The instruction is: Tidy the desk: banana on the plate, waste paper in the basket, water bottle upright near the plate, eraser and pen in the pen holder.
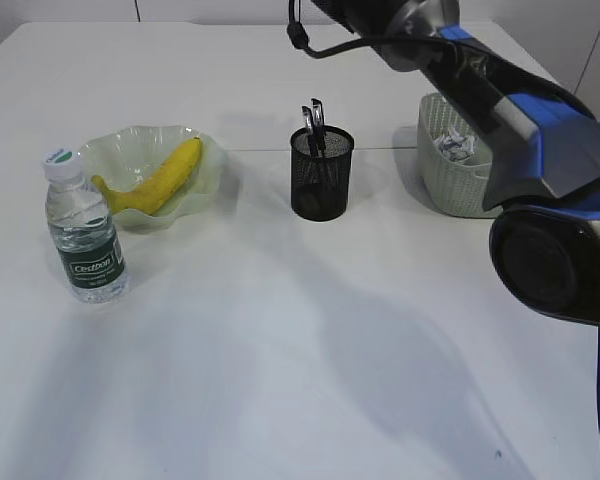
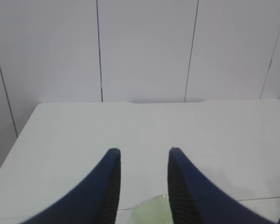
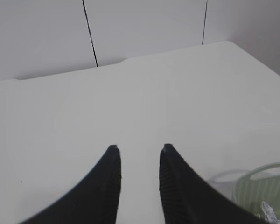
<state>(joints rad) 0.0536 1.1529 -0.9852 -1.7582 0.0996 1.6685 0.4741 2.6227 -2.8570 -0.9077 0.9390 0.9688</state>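
Now both of my end effectors hang above the desk [image 1: 310, 330] with nothing between their fingers. My left end effector [image 2: 142, 151] shows at the bottom middle of its wrist view, its two dark fingers [image 2: 109, 186] apart with bare desk in the gap; a pale green edge of the plate [image 2: 151, 212] peeks in at the bottom between them. My right end effector [image 3: 139, 148] sits at the bottom middle of its own view, fingers [image 3: 107, 186] likewise parted and holding nothing, with the basket [image 3: 259, 186] at the lower right corner and a scrap of crumpled paper [image 3: 270, 212] inside it.

In the exterior view, the banana [image 1: 165, 178] lies on the plate [image 1: 212, 160] at the left, its stem end toward the lower left. The bottle [image 1: 85, 232] stands upright just beside the plate, at its lower left, cap on and label facing the camera. The black mesh holder [image 1: 321, 178] stands in the middle of the frame, with the pen [image 1: 313, 122] sticking up out of its top; I cannot make out the eraser through the mesh. At the right, the basket [image 1: 442, 170] sits partly behind my right arm [image 1: 520, 120], which crosses the upper right of the frame, and the paper [image 1: 458, 143] rests inside it.
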